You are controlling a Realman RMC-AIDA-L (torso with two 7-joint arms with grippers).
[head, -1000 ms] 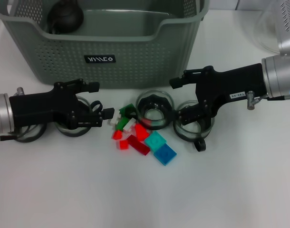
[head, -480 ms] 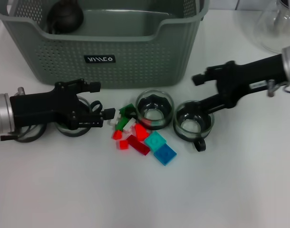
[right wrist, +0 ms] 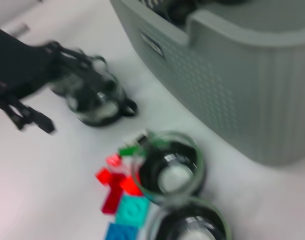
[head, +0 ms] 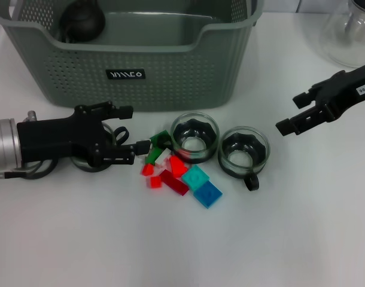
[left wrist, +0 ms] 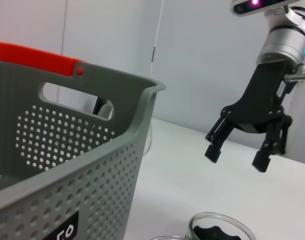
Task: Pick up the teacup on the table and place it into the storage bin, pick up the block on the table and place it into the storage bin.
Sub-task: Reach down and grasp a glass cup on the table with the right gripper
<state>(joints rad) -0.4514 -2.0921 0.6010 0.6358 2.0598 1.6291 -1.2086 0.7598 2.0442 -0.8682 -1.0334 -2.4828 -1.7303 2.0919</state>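
On the left side of the table (head: 81,239), the left gripper (head: 130,127) is held raised above the surface and in front of the storage bin (head: 170,72). Its two black fingers are spread apart and nothing is pinched between them. One finger is directed to the bin wall, the other to the pile of blocks. A glass teacup (head: 93,156) with a dark handle is seen under this gripper and is partly hidden by it.

The storage bin is placed at the back of the table, with a small black label (head: 125,75) on its front wall. A dark round object (head: 81,21) is seen inside it, in the left corner.

In the middle, just in front of the bin, a small pile of blocks (head: 179,173) is laid on the table: red, green, white, teal and blue pieces, touching each other. Just behind the pile a second teacup (head: 195,136) is standing upright with a dark insert inside. Just beside it a third teacup (head: 245,151) is standing, its handle turned to the front.

On the right, the right gripper (head: 297,112) is raised above the table, apart from the third teacup. Its fingers are spread, as is shown in the left wrist view, and nothing is held. A clear glass vessel (head: 350,36) is seen at the back right corner.
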